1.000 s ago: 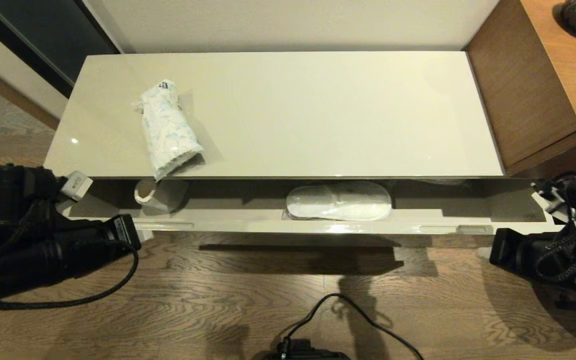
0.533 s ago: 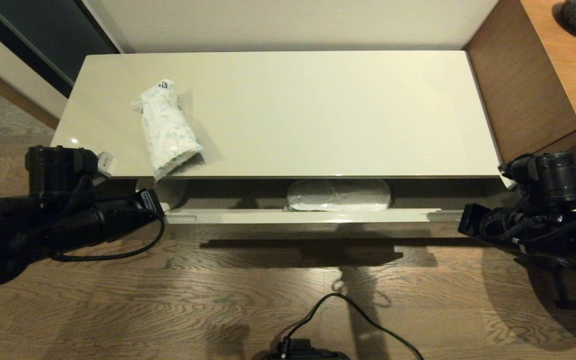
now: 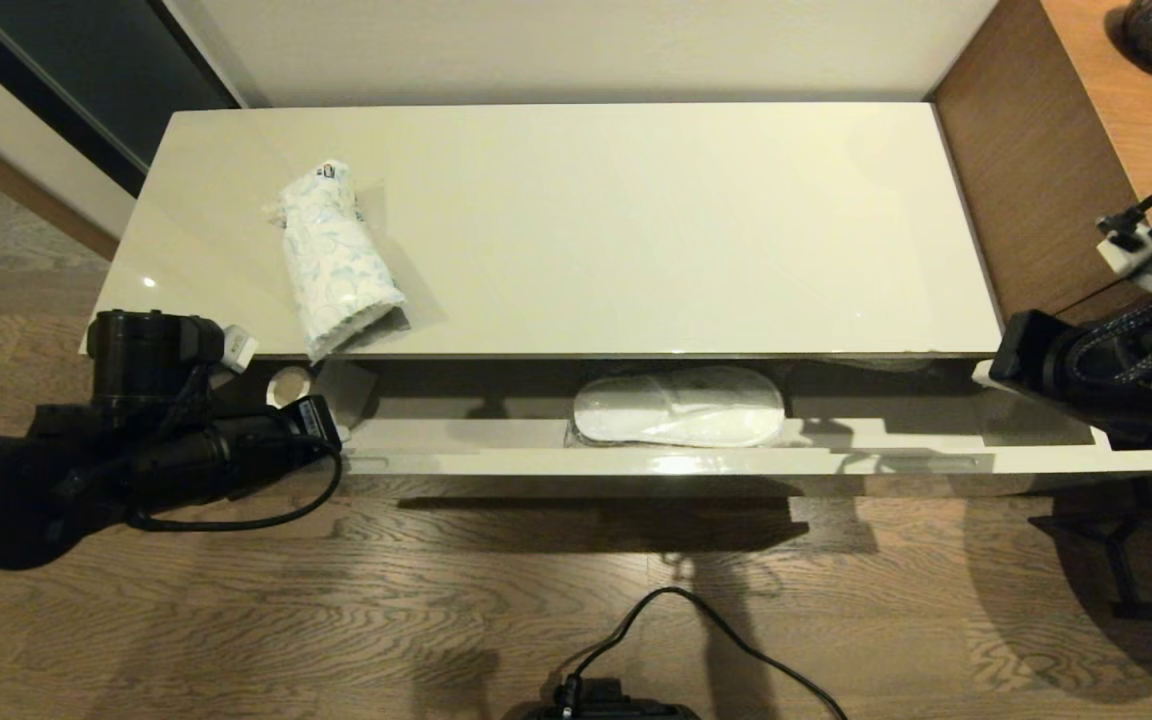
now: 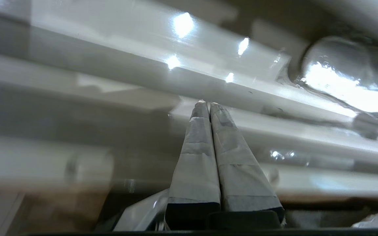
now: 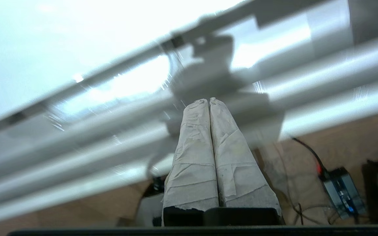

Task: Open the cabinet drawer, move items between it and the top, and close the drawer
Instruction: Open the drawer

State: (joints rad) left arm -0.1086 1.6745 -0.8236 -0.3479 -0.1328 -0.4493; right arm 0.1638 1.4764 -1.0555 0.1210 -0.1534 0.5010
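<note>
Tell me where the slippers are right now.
In the head view the slippers lie inside the open drawer, about midway along it and just under the front edge of the top, right of the printed bundle lying up there.

Both arms are matt black, built from thick cylindrical segments. At the lower left of the head view the left arm (image 3: 136, 450) carries a squat round housing with a small white connector block beside it, and a thin black cable loops beneath its forearm. At the right edge the right arm (image 3: 1116, 350) wears braided black cabling and a white plug (with a pale tag on one lead). In each wrist view the fingers (image 4: 205, 164) are two tapered wedges wrapped in creased grey-white tape, mounted on a black base; the right pair (image 5: 208, 154) looks more wrinkled, perhaps slightly soiled, though blur makes that uncertain.
</note>
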